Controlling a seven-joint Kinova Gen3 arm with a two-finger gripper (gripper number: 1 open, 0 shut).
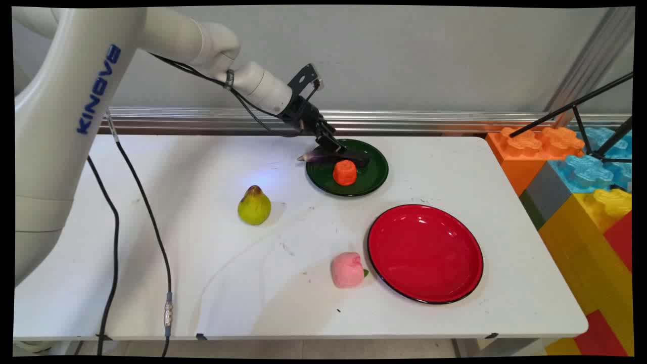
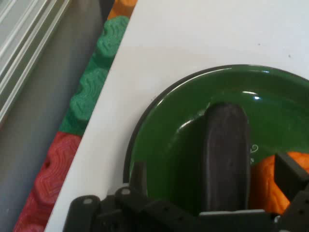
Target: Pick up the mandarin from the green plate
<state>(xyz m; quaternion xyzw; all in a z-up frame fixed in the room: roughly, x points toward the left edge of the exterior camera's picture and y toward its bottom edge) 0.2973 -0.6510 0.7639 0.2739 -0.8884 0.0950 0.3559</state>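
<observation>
Main view shows the tool point(image 1: 331, 146) low over the green plate point(image 1: 376, 174), fingers spread either side of an eggplant point(image 1: 328, 157), not visibly pinching it. The eggplant lies across the plate's rim beside an orange fruit point(image 1: 344, 172); its tip overhangs the surface point(image 1: 202, 253).

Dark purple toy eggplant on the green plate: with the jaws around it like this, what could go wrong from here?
1. The dark purple toy eggplant lies close beside the orange toy fruit; the jaws of the black gripper could nudge the fruit.
2. The eggplant's tip overhangs the round green plate's rim, so it might tip or drag off if let go carelessly.
3. The plate could slide on the white table.
</observation>
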